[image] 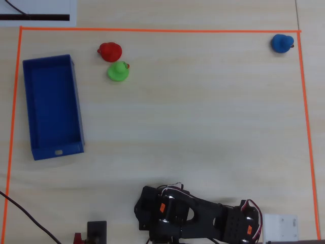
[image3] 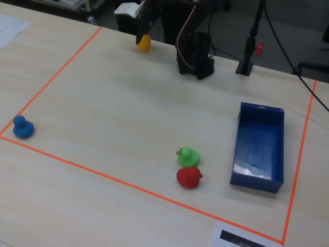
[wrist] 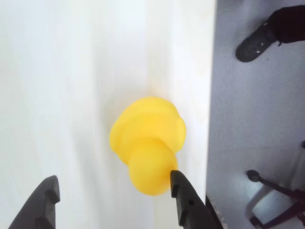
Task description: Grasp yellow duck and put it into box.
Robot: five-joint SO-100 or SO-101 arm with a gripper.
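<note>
The claw (wrist: 112, 191) hung with fingers apart over the yellow duck (wrist: 147, 143), which sat near the counter (wrist: 71, 71) edge, unclamped

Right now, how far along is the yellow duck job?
Done: the gripper has reached the yellow duck at the table's edge, jaws open around it. In hand: closing for the grasp. Left: lifting it and carrying it to the empty box.

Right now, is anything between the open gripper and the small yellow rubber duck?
Nothing visible. In the wrist view the gripper is open with the yellow rubber duck right ahead, one fingertip already beside it.
</note>
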